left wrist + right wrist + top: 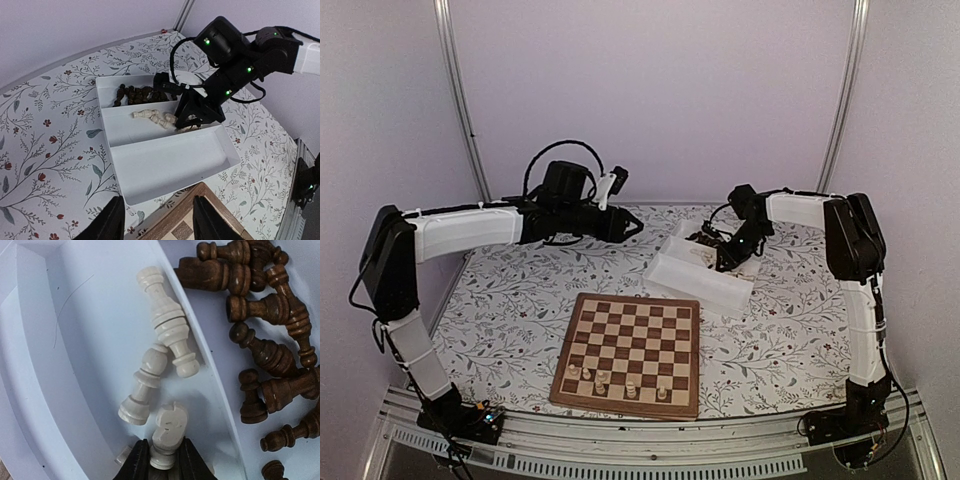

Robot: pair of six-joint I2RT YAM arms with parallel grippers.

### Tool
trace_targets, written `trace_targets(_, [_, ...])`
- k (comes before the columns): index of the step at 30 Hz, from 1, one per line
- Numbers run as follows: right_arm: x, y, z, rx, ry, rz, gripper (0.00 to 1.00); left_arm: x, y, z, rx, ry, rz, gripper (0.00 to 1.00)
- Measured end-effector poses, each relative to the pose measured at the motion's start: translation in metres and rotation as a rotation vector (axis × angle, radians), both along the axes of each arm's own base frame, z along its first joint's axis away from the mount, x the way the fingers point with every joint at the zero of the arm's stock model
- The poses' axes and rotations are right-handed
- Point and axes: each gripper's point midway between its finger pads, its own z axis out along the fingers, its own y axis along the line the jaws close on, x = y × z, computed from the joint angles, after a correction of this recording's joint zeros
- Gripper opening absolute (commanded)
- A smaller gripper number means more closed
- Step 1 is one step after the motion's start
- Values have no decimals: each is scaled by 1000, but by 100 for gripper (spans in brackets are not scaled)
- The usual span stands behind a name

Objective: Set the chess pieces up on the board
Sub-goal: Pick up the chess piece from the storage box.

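Observation:
In the right wrist view my right gripper (163, 459) is closing on the base of a cream knight (170, 426) down inside the white tray (75, 365). Two more cream chess pieces (146, 389) lie beside it. Dark brown pieces (265, 352) are piled in the neighbouring compartment. The board (632, 330) lies at the near middle of the table, with several cream pieces (602, 379) on its near rows. My left gripper (159, 216) hangs open and empty above the gap between the tray (170, 160) and the board's far corner (212, 207).
The tray (698, 278) sits tilted just beyond the board's far right corner, and the right arm (800, 212) reaches into it from the right. A floral cloth (510, 320) covers the table. White walls and metal posts close in the back.

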Motion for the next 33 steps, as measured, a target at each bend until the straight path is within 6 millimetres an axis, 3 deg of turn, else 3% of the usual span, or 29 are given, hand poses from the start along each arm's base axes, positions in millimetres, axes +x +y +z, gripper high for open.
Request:
trace_targets(6, [0, 1, 1, 8, -4, 5, 17, 18, -14, -1, -22, 15, 14, 48])
trace_targets(14, [-6, 5, 7, 41, -2, 27, 14, 36, -34, -21, -80, 87, 29, 48])
trace_targets(22, [-14, 16, 43, 136, -85, 89, 14, 54, -65, -31, -214, 178, 6, 47])
trace_targets(33, [-16, 28, 81, 250, -196, 177, 16, 67, -102, -73, -343, 409, 17, 46])
